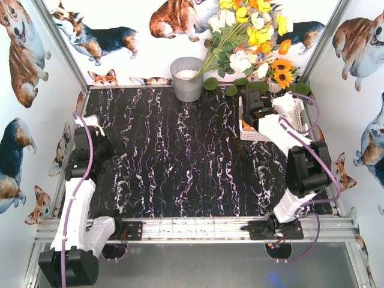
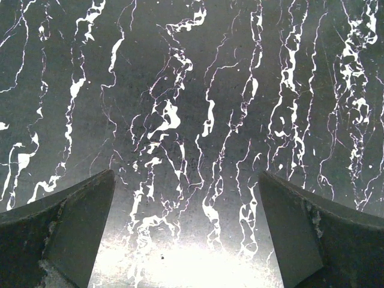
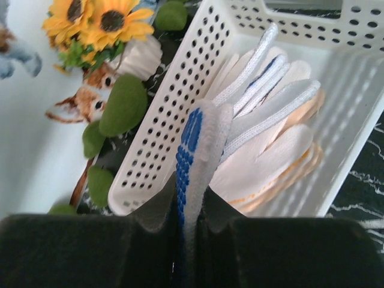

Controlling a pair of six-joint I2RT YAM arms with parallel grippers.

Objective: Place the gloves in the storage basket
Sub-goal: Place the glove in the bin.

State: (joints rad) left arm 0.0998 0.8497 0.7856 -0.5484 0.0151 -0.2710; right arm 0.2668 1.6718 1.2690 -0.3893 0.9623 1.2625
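Note:
The white perforated storage basket (image 1: 292, 107) stands at the back right of the table; it also shows in the right wrist view (image 3: 162, 114). Several white and beige gloves (image 3: 276, 150) lie inside it. My right gripper (image 3: 195, 207) is shut on a blue-palmed glove (image 3: 198, 144), held edge-on just above the basket's near corner. In the top view the right gripper (image 1: 251, 114) sits over the basket's left side. My left gripper (image 2: 186, 231) is open and empty, well above bare marble at the left (image 1: 96, 129).
A grey metal bucket (image 1: 187, 78) stands at the back centre. Artificial flowers and green leaves (image 1: 252, 36) crowd the back right beside the basket. Corgi-print walls close in left, right and behind.

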